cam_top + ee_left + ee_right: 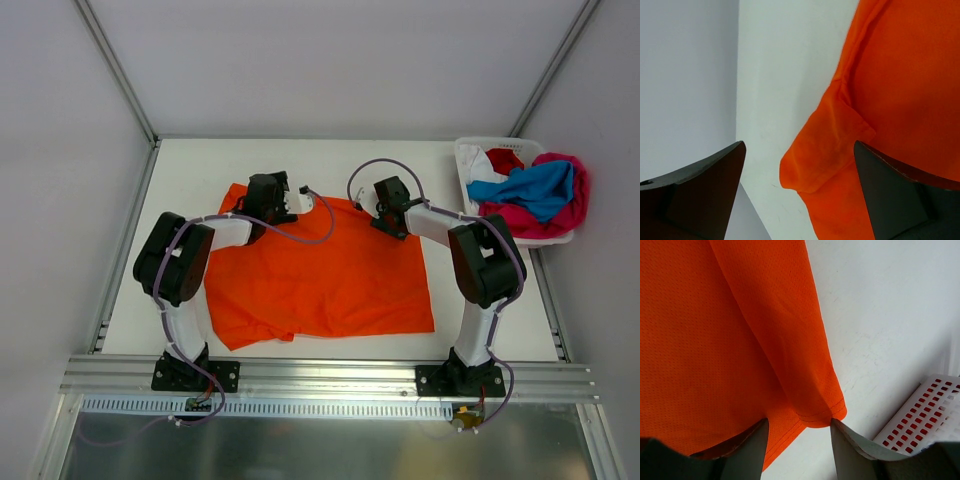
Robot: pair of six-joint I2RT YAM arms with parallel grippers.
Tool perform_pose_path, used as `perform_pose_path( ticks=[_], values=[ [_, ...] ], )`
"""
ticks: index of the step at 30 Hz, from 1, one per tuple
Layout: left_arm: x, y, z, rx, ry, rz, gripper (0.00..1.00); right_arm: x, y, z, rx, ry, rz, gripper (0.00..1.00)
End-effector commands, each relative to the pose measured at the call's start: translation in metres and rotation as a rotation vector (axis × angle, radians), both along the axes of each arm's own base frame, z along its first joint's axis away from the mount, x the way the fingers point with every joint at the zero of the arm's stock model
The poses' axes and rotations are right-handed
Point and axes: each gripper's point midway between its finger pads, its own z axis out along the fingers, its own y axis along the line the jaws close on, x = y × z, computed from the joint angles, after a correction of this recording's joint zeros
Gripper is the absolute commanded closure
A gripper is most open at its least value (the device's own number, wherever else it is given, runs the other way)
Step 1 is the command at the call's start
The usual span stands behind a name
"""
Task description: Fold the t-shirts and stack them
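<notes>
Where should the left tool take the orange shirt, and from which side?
Take the sleeve flap at the orange shirt's far left corner. It juts out from the body onto bare table, so its edge lies free. I'd bring the open left tool straight down from the table side, straddling that edge.

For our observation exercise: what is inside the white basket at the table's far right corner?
The white basket holds a crumpled blue shirt lying on a magenta-pink shirt, with red cloth and white cloth at its left end. Anything beneath them is covered.
</notes>
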Motion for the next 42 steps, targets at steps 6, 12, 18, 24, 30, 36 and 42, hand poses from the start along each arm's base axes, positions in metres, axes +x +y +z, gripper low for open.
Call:
perform_pose_path(
  ticks=[6,12,18,24,30,36,42],
  values=[
    [0.003,-0.012,-0.008,0.000,0.064,-0.042,0.11,0.003,-0.001,0.013,0.019,-0.045,-0.021,0.44],
    [0.014,-0.009,-0.010,0.025,0.046,-0.014,0.11,0.004,0.000,0.013,0.024,-0.045,-0.023,0.44],
    [0.022,-0.007,-0.024,0.056,0.049,0.002,0.15,0.002,-0.001,0.011,0.025,-0.041,-0.025,0.44],
    [0.024,-0.005,-0.028,0.071,0.075,0.013,0.78,0.000,-0.002,0.009,0.024,-0.039,-0.026,0.44],
    [0.018,-0.005,-0.016,0.054,0.060,0.028,1.00,-0.002,-0.001,0.006,0.036,-0.034,-0.027,0.44],
    [0.016,0.000,0.009,0.051,0.010,0.053,1.00,-0.002,0.005,0.007,0.044,-0.031,0.005,0.44],
    [0.017,0.004,0.017,0.067,-0.011,0.063,1.00,0.002,0.017,0.008,0.038,-0.046,0.055,0.44]
  ],
)
